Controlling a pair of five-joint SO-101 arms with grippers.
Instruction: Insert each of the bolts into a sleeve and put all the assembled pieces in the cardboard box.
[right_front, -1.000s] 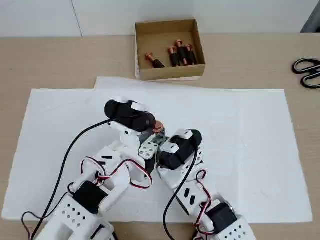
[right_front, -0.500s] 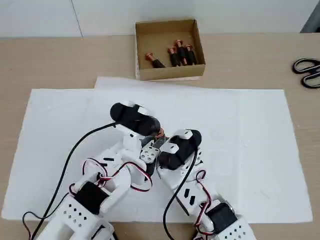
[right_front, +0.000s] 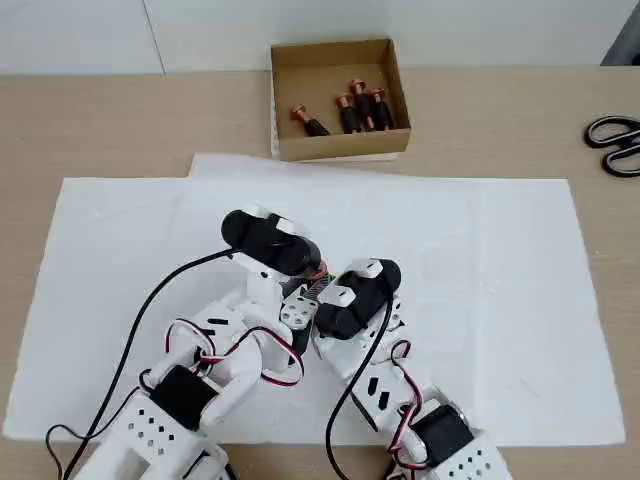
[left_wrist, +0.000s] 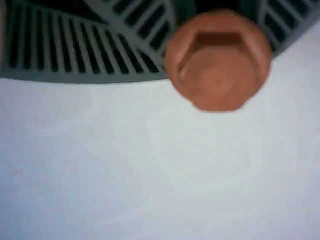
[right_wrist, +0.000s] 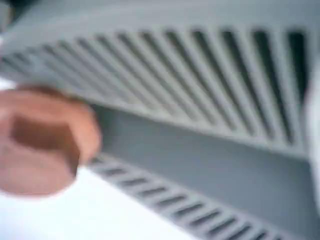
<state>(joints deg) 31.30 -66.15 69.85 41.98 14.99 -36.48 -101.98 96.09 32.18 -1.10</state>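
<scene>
Here, a bolt between two grippers

The bolt (right_front: 318, 268) shows its copper hex head over the middle of the white sheet (right_front: 480, 280), where the left gripper (left_wrist: 150, 40) and right gripper (right_wrist: 200, 100) meet. Whether either one is clamped on it cannot be told. Beyond the sheet's far edge, the cardboard box (right_front: 345, 144) holds four assembled pieces (right_front: 350, 108). Scissors (right_front: 615, 140) lie well apart.

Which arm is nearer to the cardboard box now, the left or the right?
Left. The left arm lies farther up the paper, toward the cardboard box; the right arm sits beside it, nearer the front.
</scene>
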